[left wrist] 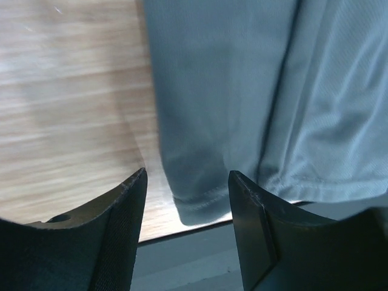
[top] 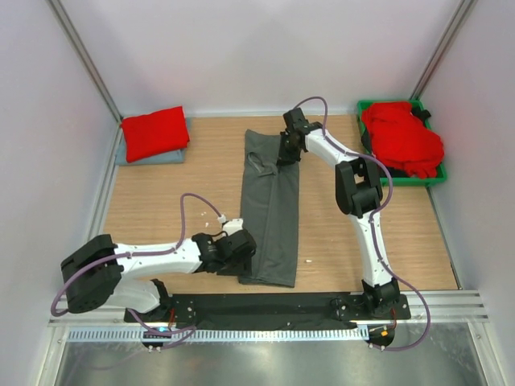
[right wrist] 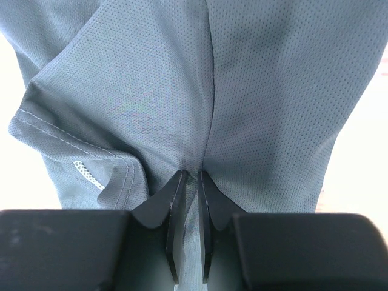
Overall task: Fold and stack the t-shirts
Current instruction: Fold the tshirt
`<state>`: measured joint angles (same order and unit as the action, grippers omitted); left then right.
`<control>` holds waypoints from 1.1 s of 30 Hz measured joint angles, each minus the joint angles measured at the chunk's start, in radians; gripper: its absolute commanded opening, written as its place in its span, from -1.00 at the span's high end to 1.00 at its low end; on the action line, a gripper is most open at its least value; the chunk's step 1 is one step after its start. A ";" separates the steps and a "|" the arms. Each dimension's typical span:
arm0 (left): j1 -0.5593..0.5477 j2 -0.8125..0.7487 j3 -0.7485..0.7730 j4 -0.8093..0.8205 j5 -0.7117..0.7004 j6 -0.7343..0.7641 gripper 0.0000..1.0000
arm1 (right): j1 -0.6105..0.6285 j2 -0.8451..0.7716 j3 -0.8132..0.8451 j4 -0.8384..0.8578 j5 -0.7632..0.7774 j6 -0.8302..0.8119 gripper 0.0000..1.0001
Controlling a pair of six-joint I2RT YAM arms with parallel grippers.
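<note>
A dark charcoal grey t-shirt lies as a long narrow strip down the middle of the table. My right gripper is shut on a pinch of its cloth at the far end, near the collar. My left gripper is open beside the shirt's near left corner, which lies between the open jaws without being gripped. A folded red t-shirt lies on a pale blue-grey one at the back left. Several red t-shirts are heaped in the green bin.
The green plastic bin stands at the back right. White walls enclose the wooden table. A black mat and a metal rail run along the near edge by the arm bases.
</note>
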<state>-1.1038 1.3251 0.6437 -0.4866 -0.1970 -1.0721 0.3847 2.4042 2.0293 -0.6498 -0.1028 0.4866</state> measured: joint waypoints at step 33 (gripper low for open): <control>-0.186 0.078 0.038 0.028 -0.068 -0.150 0.03 | -0.017 -0.419 -0.257 -0.100 0.114 -0.064 -0.74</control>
<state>-1.2900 1.4029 0.6819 -0.4587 -0.2646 -1.2221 0.3679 1.9854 1.7721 -0.7498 0.0109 0.4221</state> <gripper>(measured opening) 0.237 0.873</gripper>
